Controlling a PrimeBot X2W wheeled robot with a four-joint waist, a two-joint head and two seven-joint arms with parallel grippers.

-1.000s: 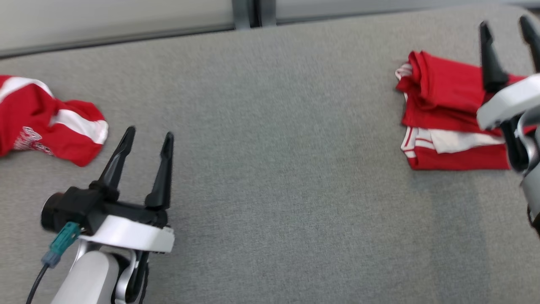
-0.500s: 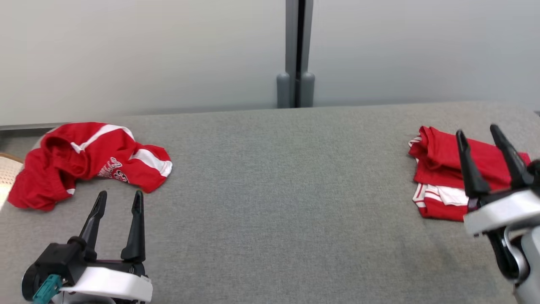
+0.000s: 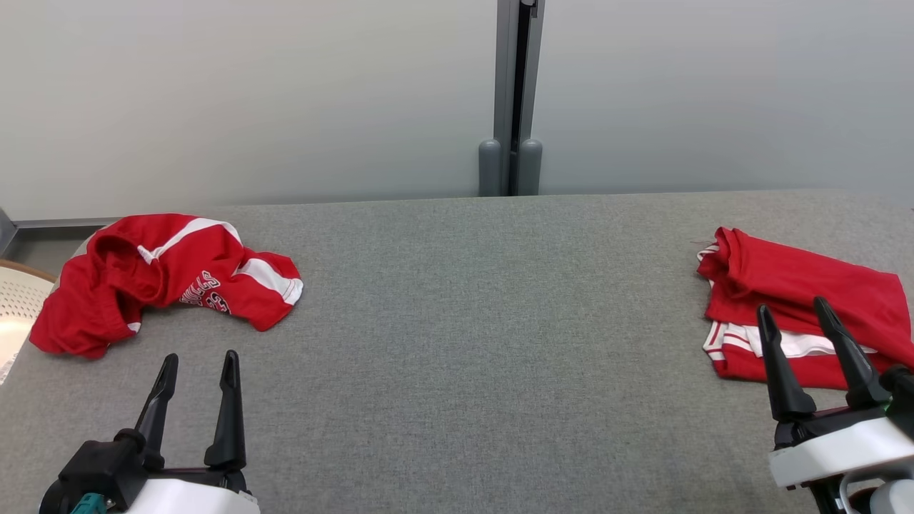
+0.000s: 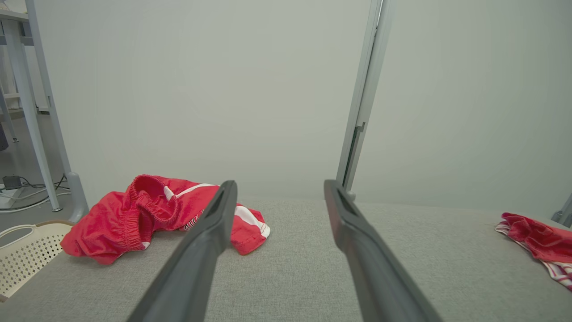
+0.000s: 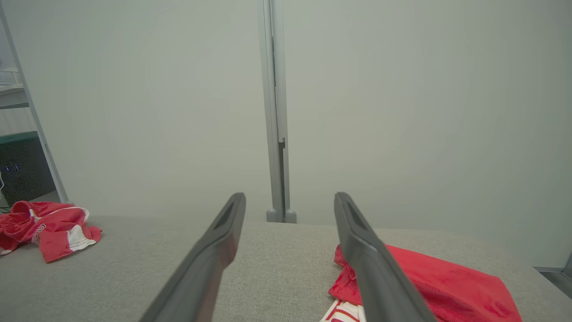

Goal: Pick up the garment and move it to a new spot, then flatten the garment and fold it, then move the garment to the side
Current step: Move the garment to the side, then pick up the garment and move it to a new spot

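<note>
A crumpled red garment (image 3: 161, 275) with white stripes and lettering lies at the far left of the grey table (image 3: 485, 343); the left wrist view shows this garment (image 4: 147, 219) ahead and left of the fingers. A folded red and white garment (image 3: 792, 300) rests at the far right, seen again as a red heap (image 5: 424, 281) in the right wrist view. My left gripper (image 3: 198, 368) hovers open and empty near the front left, short of the crumpled garment. My right gripper (image 3: 792, 318) stands open at the front right, its fingers overlapping the folded garment in view.
A pale perforated basket (image 3: 18, 307) stands off the table's left edge, also seen as a basket (image 4: 22, 255) in the left wrist view. A grey wall with a vertical post (image 3: 515, 93) runs behind the table. Table legs (image 4: 40, 112) stand at the far left.
The head camera has tilted up, so the wall and the table's far edge now show. Both grippers sit lower in the picture, still open; the right one has drawn back from the folded garment.
</note>
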